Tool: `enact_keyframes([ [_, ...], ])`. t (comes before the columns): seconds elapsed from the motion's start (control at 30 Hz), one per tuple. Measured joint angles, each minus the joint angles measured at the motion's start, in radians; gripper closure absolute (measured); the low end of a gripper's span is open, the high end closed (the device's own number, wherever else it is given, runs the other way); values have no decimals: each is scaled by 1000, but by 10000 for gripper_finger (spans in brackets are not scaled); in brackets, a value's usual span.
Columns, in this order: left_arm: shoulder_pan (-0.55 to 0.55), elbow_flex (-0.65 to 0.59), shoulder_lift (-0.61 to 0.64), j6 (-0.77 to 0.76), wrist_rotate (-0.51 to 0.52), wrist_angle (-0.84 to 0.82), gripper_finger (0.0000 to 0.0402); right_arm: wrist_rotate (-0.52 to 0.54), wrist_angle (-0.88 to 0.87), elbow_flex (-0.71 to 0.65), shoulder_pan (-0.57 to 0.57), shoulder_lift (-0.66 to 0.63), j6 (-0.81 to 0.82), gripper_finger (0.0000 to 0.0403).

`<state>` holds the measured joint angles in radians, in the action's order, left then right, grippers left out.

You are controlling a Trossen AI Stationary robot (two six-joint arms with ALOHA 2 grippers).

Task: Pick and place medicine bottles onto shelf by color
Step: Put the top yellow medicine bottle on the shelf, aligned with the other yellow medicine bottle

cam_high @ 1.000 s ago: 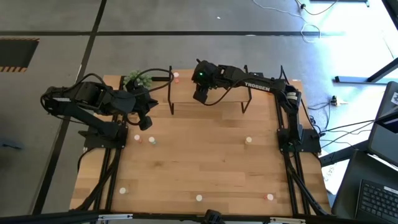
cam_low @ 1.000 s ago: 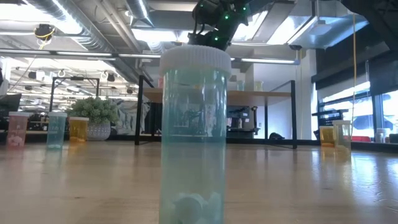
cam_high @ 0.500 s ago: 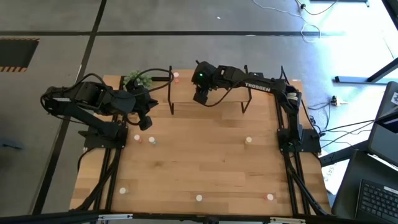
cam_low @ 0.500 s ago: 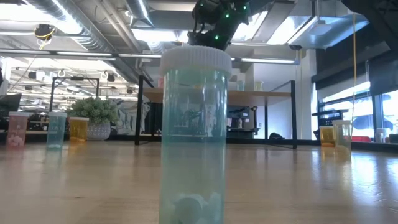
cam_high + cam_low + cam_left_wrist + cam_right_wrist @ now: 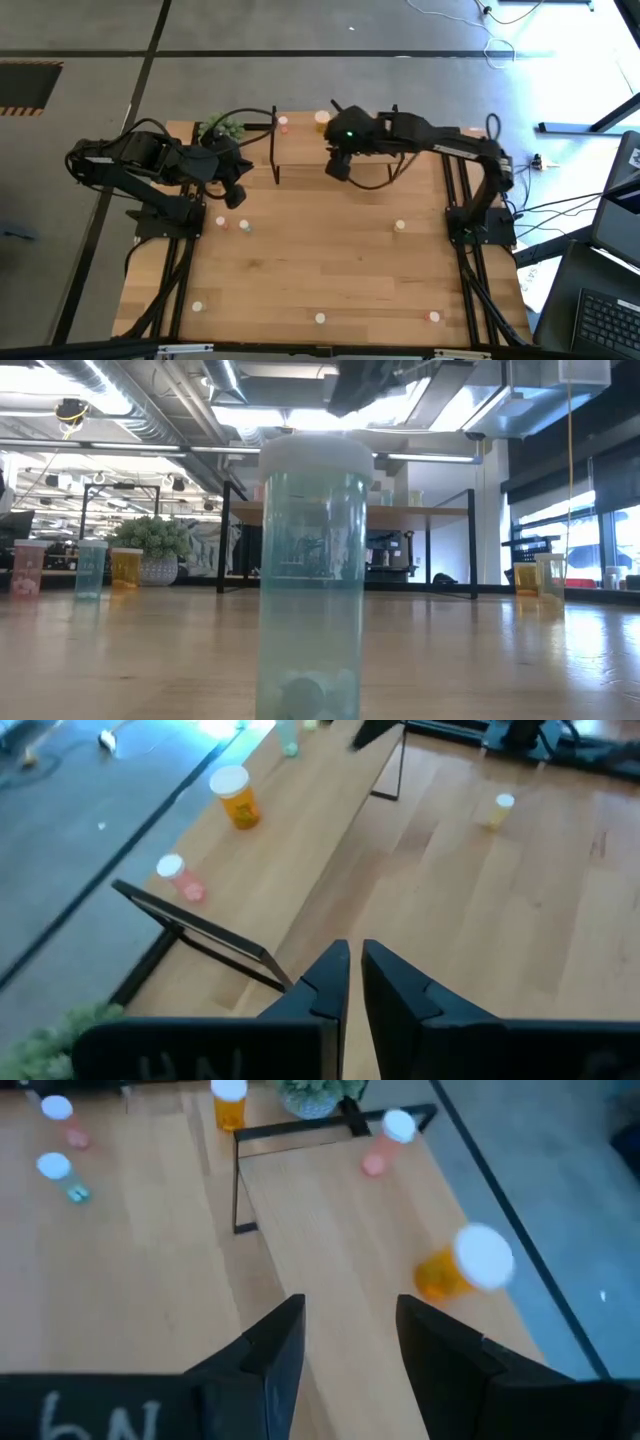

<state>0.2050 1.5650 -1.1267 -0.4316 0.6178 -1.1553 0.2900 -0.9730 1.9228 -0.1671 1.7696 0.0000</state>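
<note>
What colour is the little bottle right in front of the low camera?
Pale blue-green with a white cap, clearest in the low view.

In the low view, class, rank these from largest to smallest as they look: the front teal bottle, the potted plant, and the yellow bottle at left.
1. Teal bottle: largest by far, but it stands right at the camera, so nearness inflates it.
2. Potted plant.
3. Yellow bottle: smallest, though it stands far back.
</note>
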Motion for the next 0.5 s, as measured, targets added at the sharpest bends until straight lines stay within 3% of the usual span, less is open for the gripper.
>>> enact_keyframes([
  [0.33,0,0,0,-113,-22,-20,374,3,-297,0,117,-124,223,242],
  [0.5,0,0,0,-139,-60,-75,374,5,-349,0,194,-179,268,242],
])
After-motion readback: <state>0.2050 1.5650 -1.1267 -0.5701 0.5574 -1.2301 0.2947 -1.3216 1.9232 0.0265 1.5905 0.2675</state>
